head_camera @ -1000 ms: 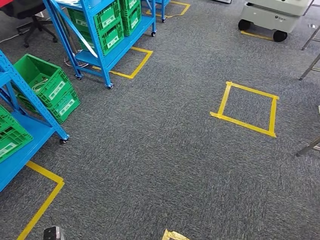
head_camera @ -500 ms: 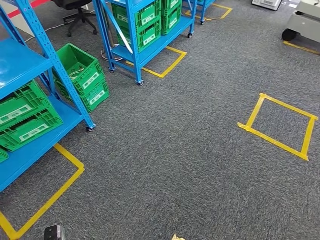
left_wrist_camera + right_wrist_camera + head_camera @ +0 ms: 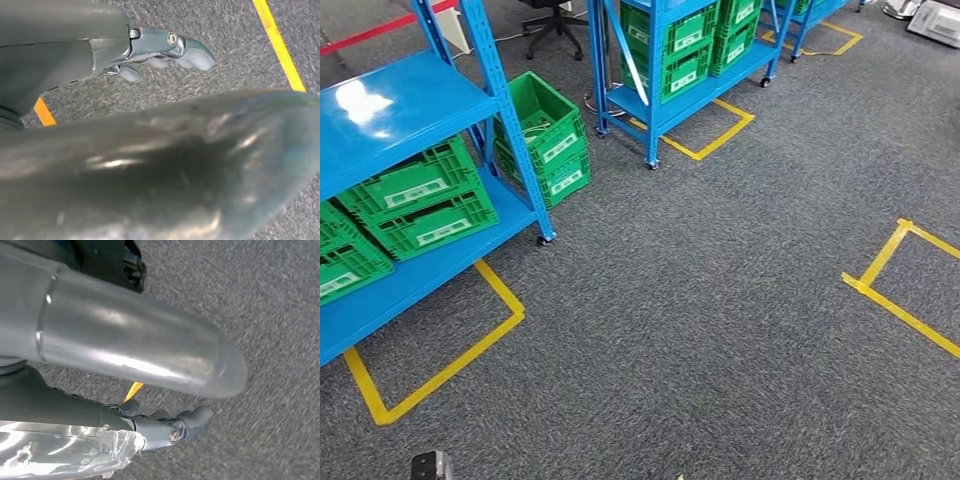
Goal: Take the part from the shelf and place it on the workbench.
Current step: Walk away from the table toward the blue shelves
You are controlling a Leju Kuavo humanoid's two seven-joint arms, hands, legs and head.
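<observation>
A blue shelf (image 3: 403,100) stands at the left of the head view, with green crates (image 3: 418,205) on its lower level. I cannot make out a part in them. My left hand (image 3: 162,47) hangs over the grey carpet with its fingers stretched out, holding nothing. My right hand (image 3: 170,427) hangs the same way above the carpet, also holding nothing.
A second blue shelf (image 3: 682,95) with green crates stands further back. Between the two shelves, a green crate stack (image 3: 546,135) sits on the floor. Yellow tape outlines (image 3: 433,375) mark the carpet, with another yellow square (image 3: 901,290) at the right. An office chair (image 3: 554,15) is behind.
The camera has turned left: the shelves and crates have slid rightwards and closer into the picture, and the yellow square has shifted to the right edge.
</observation>
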